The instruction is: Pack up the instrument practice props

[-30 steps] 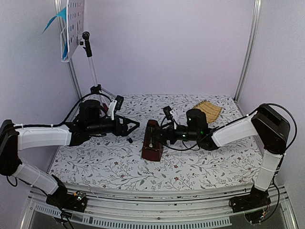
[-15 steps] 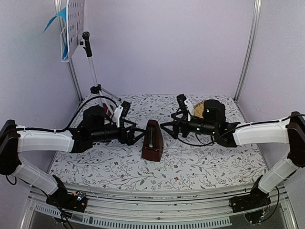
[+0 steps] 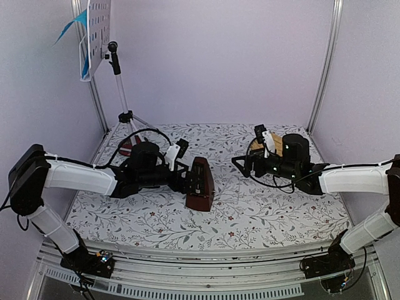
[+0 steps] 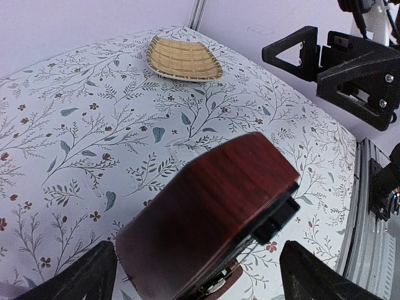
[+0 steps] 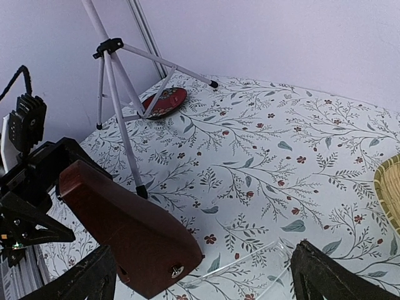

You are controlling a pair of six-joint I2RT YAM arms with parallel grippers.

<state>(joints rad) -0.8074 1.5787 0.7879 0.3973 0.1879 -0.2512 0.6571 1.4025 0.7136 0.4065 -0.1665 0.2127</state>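
The dark brown pyramid metronome (image 3: 200,189) stands on its base on the flowered worktop (image 3: 250,212). Its narrow end is up, so its long axis runs vertical.

The left gripper (image 3: 189,180) sits right at the metronome's left flank, reaching in roughly level with the worktop. In the left wrist view its fingers (image 4: 81,278) stand wide apart with the wooden body filling most of the gap between them. Nothing is clamped, and I cannot tell whether either pad touches the wood.

The right gripper (image 3: 241,167) is to the metronome's right and a little behind it, well apart. Its jaws are also spread wide and hold nothing, so the left arm is clearly the nearer one.

Behind and to the left of the metronome rises the music stand (image 3: 117,81), with blue sheets (image 3: 74,24) on its white desk high above. A red dish (image 5: 164,102) lies by the stand's feet. A woven tray (image 4: 183,58) lies behind and to the right of the metronome, past the right gripper.

The coming move looks like a sideways grasp by the left gripper, closing across the vertical axis. Because the body tapers upward, a hold low on it seems safer, since the fingers could slip toward the narrow top.
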